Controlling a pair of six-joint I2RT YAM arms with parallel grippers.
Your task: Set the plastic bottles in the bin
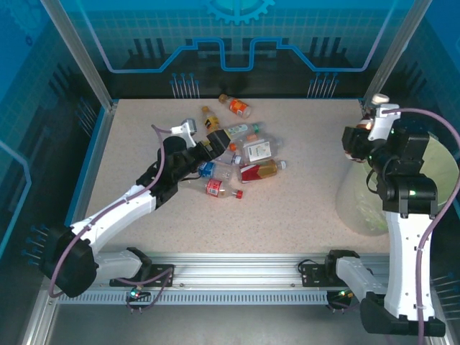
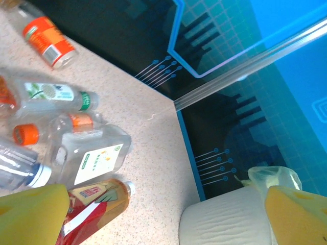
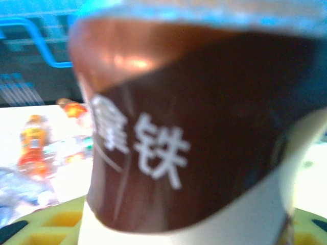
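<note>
1. Jaws first: seeing the left gripper (image 2: 168, 204) spread about as wide as possible, with yellow fingers (image 2: 30, 217) at both bottom corners of its wrist view. Nothing held between them.
2. Seeing the right gripper (image 3: 179, 232) pinching a brown latte bottle (image 3: 194, 127). Sitting smack between the yellow fingers and right up against the lens, so blurry as anything.
3. Long axis of that one: runs bottom to top in the right wrist view, leaning a touch. In the top view, got the pale cap end poking out past the gripper toward the far side, at the far-left edge of the bin (image 1: 445, 154).
4. Can read 拿铁 in white on the brown wrap, right way up. Plain white band below it, no writing to make out there.
5. Got the rest of the plastic bottles (image 1: 241, 154) lying flat in a loose pile mid-table, well apart from the bin and pointing every which way. Left gripper hanging over the pile's left side.
6. From the left wrist:
   - orange-label bottle (image 2: 48, 41), lying diagonal, apart from the others
   - clear bottle with a green cap (image 2: 56, 94), cap pointing right
   - squarish clear bottle (image 2: 94, 155), white label, print too small to read
   - red-label bottle (image 2: 94, 204) with amber liquid, white cap pointing up-right, partly behind the left-hand finger; can't tell if touching
</note>
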